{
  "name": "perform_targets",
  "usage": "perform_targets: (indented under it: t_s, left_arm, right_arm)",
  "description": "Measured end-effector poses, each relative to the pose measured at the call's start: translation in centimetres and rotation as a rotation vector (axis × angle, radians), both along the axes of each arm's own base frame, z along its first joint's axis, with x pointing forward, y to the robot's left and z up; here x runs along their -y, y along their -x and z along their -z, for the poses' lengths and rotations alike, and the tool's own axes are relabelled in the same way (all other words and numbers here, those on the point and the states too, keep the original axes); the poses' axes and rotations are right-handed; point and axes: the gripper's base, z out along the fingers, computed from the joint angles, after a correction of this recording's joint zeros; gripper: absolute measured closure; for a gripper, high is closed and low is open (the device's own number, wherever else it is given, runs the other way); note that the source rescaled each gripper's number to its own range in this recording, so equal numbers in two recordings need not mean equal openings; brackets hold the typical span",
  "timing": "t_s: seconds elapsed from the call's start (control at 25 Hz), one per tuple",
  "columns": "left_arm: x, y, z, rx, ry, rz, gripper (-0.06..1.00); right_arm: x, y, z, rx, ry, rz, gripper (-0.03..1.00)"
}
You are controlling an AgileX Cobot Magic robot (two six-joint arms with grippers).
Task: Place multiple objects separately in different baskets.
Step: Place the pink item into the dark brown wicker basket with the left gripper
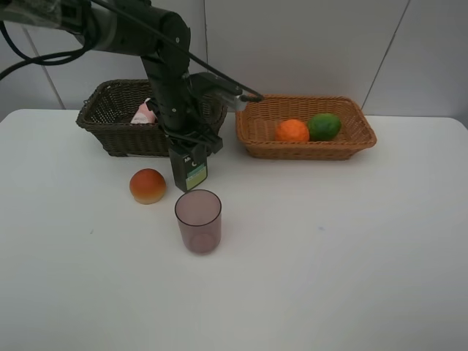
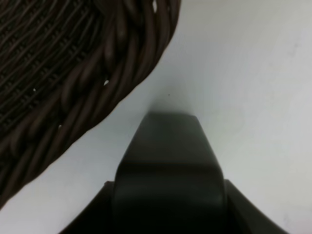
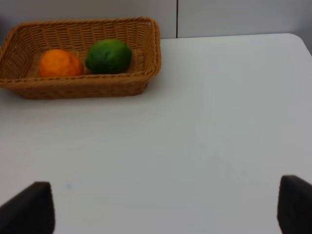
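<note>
Tightly, left fingers [image 1: 206, 145] clasp the green bottle [image 1: 192, 170].

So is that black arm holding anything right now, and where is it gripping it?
The left gripper grips the dark green bottle by its upper end.

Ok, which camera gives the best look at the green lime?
The right wrist view: the lime appears large and unobstructed in the tan basket beside the mandarin. The exterior high view shows the lime too, only smaller. The left wrist view misses it, showing just the dark basket.
</note>
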Motion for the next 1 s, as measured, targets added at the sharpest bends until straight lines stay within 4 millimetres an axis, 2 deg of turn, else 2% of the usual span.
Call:
perform_targets:
  t_s: [0.36, 0.56, 0.72, 1.0]
  left_arm:
    - [0.1, -0.1, 0.0, 0.008, 0.005, 0.001, 0.47]
    - [0.0, 0.0, -1.1, 0.015, 0.006, 0.0, 0.47]
    - [-0.1, 0.1, -4.1, 0.015, 0.003, -0.007, 0.47]
    - [0.0, -0.3, -11.1, 0.054, 0.042, -0.105, 0.47]
  right_arm:
    - [0.0, 0.0, 0.0, 0.0, 0.0, 0.0, 0.0]
    - [0.0, 0.0, 0.0, 0.0, 0.0, 0.0, 0.0]
    - [0.0, 0.0, 0.0, 0.0, 0.0, 0.0, 0.0]
    - [0.0, 0.0, 0.0, 0.0, 0.0, 0.0, 0.0]
